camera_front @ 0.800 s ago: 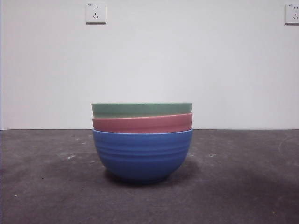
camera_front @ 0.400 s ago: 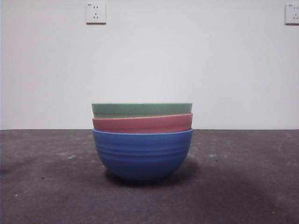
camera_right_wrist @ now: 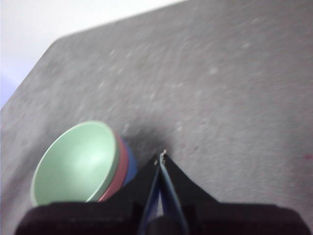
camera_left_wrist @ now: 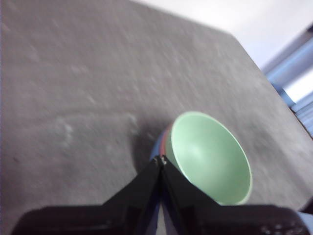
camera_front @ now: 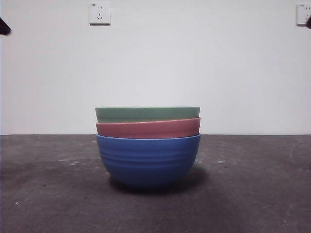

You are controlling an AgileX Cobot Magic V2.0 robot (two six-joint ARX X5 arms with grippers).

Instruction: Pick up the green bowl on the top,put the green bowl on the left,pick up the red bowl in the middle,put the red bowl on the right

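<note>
A: What sits at nine o'clock?
B: The left gripper (camera_left_wrist: 160,159), jaws pressed together, hanging above the desk (camera_front: 48,194) beside the stack; only a black tip shows at the front view's upper left corner.
A: And dead centre?
B: The green bowl (camera_front: 147,114) nests on top, inside the red bowl (camera_front: 148,128), which sits in the blue bowl (camera_front: 148,160).
A: Three o'clock?
B: The right gripper (camera_right_wrist: 162,156), jaws pinched together too, holding nothing, near the stack's other side.

We see only rims of green bowl (camera_front: 147,114) and red bowl (camera_front: 148,128), rest nested inside blue bowl (camera_front: 148,160). Wall socket (camera_front: 304,14) at 2 o'clock cut by edge. Wrist views blurred.
</note>
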